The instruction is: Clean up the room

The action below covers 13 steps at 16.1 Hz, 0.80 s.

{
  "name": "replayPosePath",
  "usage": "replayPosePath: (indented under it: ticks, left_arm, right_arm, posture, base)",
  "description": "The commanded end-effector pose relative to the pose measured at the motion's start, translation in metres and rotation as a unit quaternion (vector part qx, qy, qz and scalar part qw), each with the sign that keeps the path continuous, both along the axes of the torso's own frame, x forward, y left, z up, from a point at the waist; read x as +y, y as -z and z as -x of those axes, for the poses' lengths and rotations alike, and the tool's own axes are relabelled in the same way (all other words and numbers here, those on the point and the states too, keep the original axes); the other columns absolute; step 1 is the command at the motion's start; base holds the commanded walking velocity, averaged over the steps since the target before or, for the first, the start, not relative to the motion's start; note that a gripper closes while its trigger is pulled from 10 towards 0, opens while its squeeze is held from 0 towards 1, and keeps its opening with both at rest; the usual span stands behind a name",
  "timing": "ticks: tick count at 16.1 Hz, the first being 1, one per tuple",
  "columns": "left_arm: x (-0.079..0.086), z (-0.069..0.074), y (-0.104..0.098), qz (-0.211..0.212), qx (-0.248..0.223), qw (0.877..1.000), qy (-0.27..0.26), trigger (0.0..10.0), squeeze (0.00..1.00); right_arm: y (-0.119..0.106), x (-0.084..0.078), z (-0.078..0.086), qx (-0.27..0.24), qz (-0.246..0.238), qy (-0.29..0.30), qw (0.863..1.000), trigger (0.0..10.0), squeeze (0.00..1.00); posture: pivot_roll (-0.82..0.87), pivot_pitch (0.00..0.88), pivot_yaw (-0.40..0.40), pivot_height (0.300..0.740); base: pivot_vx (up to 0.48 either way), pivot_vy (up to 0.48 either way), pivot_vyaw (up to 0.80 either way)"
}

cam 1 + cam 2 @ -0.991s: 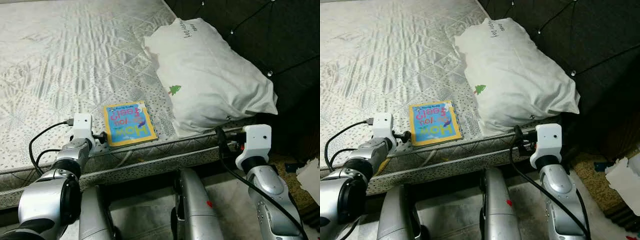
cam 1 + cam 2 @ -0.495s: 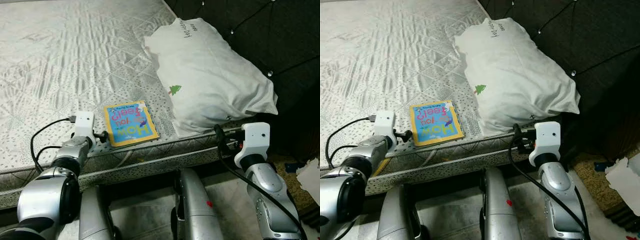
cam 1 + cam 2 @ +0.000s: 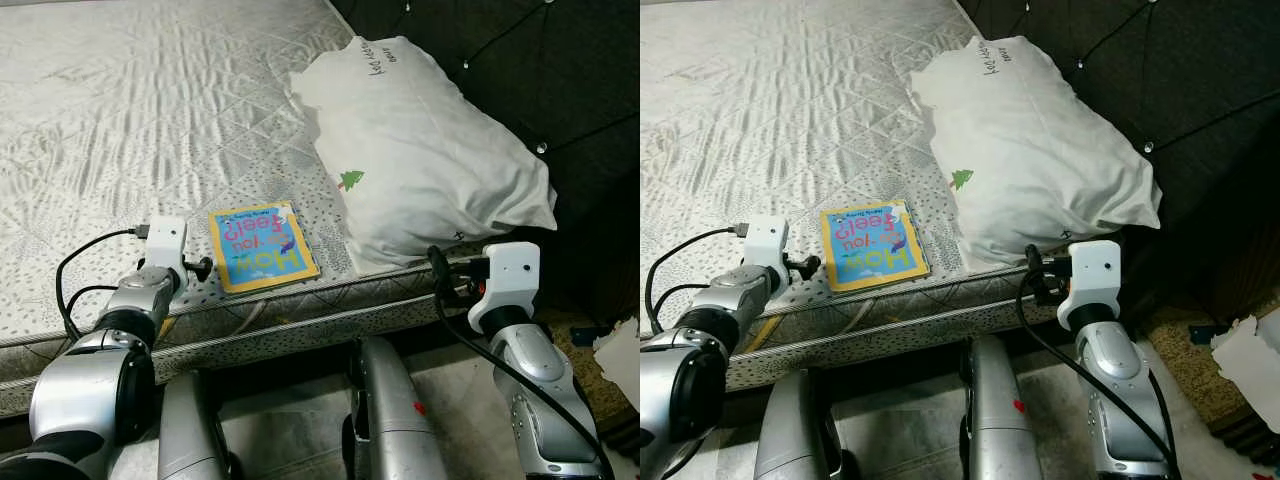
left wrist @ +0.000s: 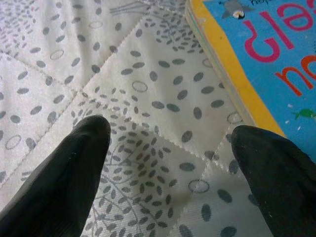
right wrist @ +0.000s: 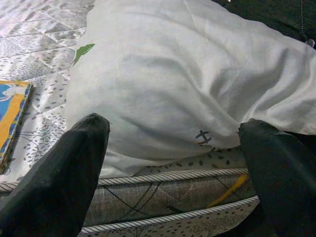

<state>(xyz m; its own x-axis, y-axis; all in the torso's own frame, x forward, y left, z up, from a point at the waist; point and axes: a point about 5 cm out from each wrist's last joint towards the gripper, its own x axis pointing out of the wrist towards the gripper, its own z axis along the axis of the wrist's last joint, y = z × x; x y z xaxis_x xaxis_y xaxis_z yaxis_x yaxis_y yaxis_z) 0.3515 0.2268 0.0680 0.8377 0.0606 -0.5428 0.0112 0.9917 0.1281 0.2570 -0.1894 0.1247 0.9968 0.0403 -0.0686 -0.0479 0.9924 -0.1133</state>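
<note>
The left claw [image 4: 170, 148] hangs low over the mattress [image 3: 120, 130] near its front edge, fingers spread wide with bare quilted fabric between them. One fingertip [image 4: 276, 168] sits just beside the yellow border of a children's board book [image 3: 258, 246]. That book lies flat on the mattress close to the edge, its blue cover printed with large red and yellow letters, between the left claw and the pillow. A black cable [image 3: 85, 270] loops from the left wrist down past the mattress side.

Right of the book, a big white pillow [image 3: 420, 150] with a small green tree mark rests at the head of the mattress, leaning against the dark tufted headboard [image 3: 540, 70]. The right claw [image 5: 173, 148] is released, its fingers wide apart, pointing at the pillow's lower corner from just outside the piped mattress edge [image 5: 168, 195]. Crumpled white paper [image 3: 1245, 350] lies on the floor at far right.
</note>
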Motion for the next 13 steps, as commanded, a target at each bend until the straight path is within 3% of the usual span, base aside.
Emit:
replayPosePath:
  ticks: [1, 4, 9, 11, 13]
  left_arm:
    - [-0.001, -0.002, -0.002, -0.001, -0.001, 1.0, 0.0, 10.0, 0.0]
    - [0.01, -0.001, -0.005, 0.002, -0.02, 0.999, -0.035, 10.0, 0.0]
    - [0.023, 0.014, 0.009, 0.02, -0.041, 0.995, -0.089, 10.0, 0.0]
    - [0.032, 0.014, -0.003, 0.004, -0.13, 0.981, -0.142, 10.0, 0.0]
    - [0.029, 0.015, -0.012, -0.013, -0.181, 0.973, -0.144, 10.0, 0.0]
  right_arm:
    - [0.0, -0.005, 0.0, 0.0, 0.006, 0.01, 1.0, 10.0, 0.0]
    - [0.002, -0.003, -0.002, 0.0, 0.001, 0.01, 1.0, 10.0, 0.0]
    - [0.008, 0.015, -0.012, -0.003, -0.027, -0.003, 1.0, 10.0, 0.0]
    - [0.011, 0.023, -0.02, -0.002, -0.049, -0.005, 0.999, 10.0, 0.0]
    - [0.014, 0.032, -0.028, 0.0, -0.068, -0.006, 0.998, 10.0, 0.0]
  posture:
    - [-0.2, 0.04, -0.03, 0.502]
    - [-0.18, 0.031, -0.026, 0.502]
    - [-0.09, 0.008, -0.017, 0.502]
    - [-0.03, 0.0, -0.008, 0.502]
    - [0.01, 0.0, -0.007, 0.502]
  base:
    - [0.0, 0.0, 0.0]
    - [0.0, 0.0, 0.0]
    - [0.0, 0.0, 0.0]
    - [0.0, 0.0, 0.0]
    - [0.0, 0.0, 0.0]
